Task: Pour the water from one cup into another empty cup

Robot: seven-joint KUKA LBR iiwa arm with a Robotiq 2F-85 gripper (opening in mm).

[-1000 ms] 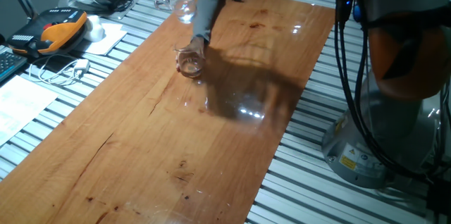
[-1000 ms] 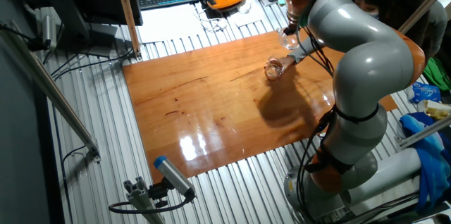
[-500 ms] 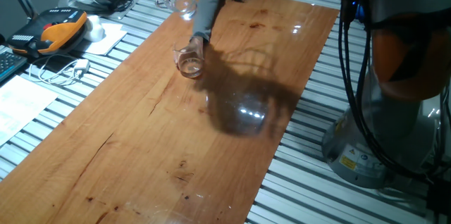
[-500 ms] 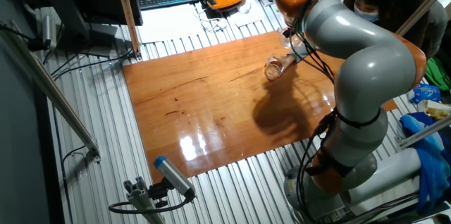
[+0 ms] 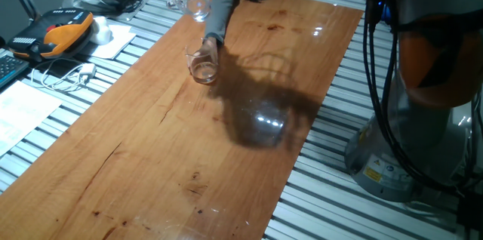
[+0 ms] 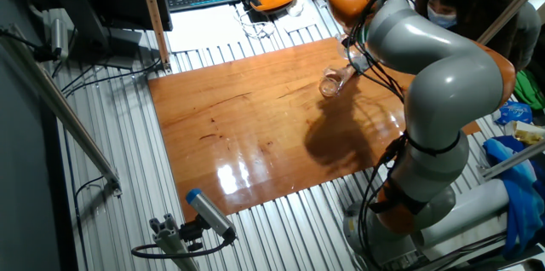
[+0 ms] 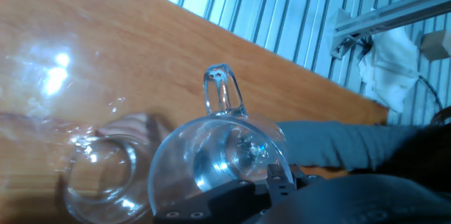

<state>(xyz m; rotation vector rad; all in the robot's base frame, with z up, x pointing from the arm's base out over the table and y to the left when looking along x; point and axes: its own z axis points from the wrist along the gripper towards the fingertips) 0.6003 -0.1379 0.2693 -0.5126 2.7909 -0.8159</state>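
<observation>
The clear glass mug (image 5: pixel 198 3) hangs in the air above the far end of the wooden board, held by my gripper (image 7: pixel 246 190), which is shut on its rim. In the hand view the mug (image 7: pixel 211 157) is tilted, its loop handle (image 7: pixel 222 96) points up, and water glints inside it. The small tumbler (image 5: pixel 202 65) stands on the board just below and in front of the mug; it also shows in the hand view (image 7: pixel 102 175) to the mug's left. A person's hand (image 5: pixel 210 44) in a grey sleeve holds the tumbler.
The person (image 6: pixel 451 7) stands at the far side, with an arm (image 7: pixel 331 146) reaching across under the mug. An orange pendant (image 5: pixel 64 29), cables and papers lie left of the board (image 5: pixel 189 157). My arm's base (image 5: pixel 423 142) stands on the right.
My wrist has turned and the mug has shifted slightly down and sideways. The tumbler and the person's hand have stayed almost in place.
</observation>
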